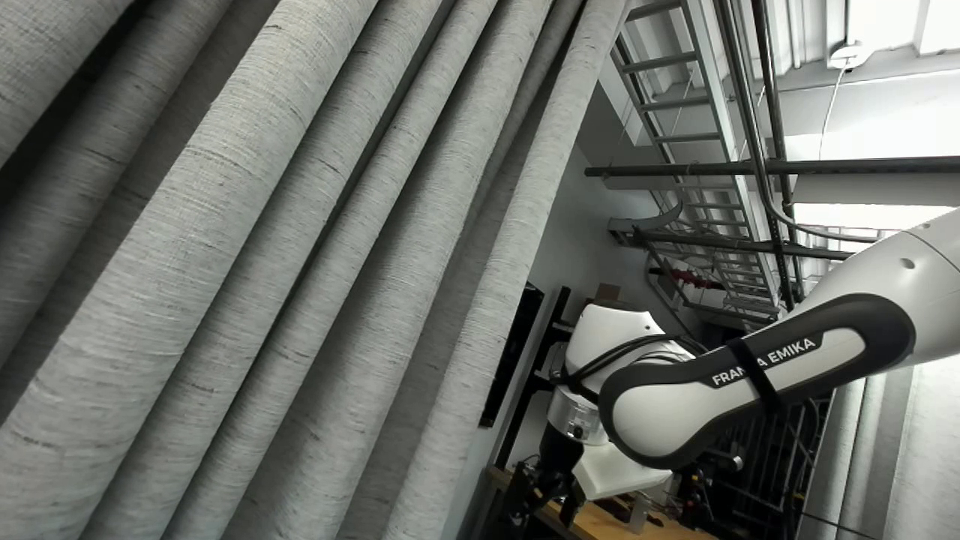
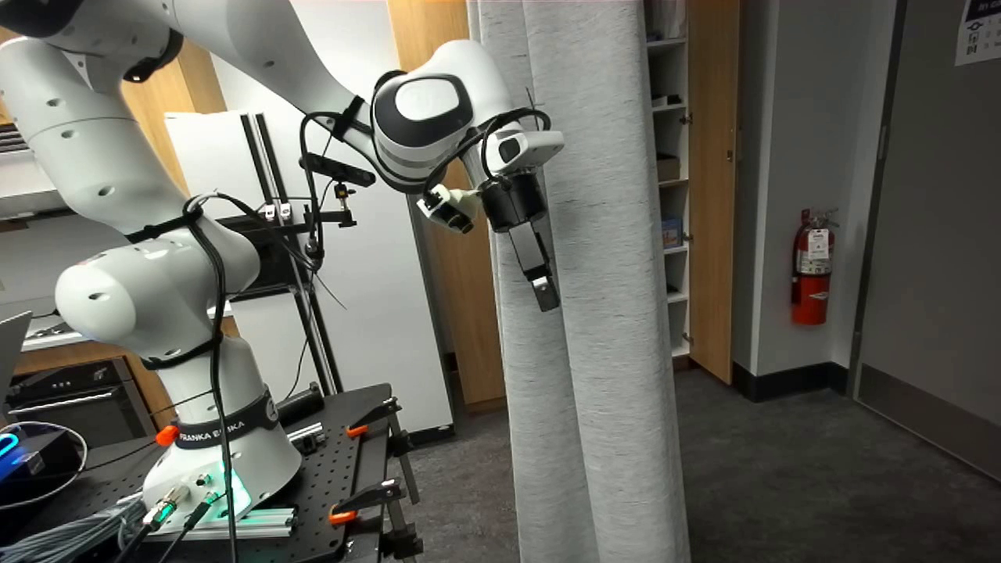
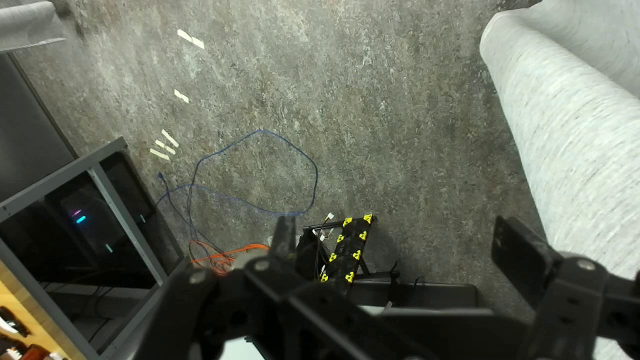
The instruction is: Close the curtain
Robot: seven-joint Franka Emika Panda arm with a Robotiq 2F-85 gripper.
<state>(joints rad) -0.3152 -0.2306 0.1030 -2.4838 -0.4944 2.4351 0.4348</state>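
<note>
The curtain, light-grey woven fabric in long deep pleats, fills much of an exterior view. In an exterior view a pale grey length of curtain hangs behind the gripper, reaching down past the frame's bottom. The wrist view has a fold of curtain on the right, beyond the right-hand finger. My black gripper is open, its pads wide apart and only the floor and things on it visible between them. It points downward; whether a finger touches the fabric I cannot tell.
Below, a black frame with yellow markers stands on the floor near a looped blue cable. A black perforated board carries the arm. Overhead are a ladder-like rack and pipes. A fire extinguisher hangs farther back.
</note>
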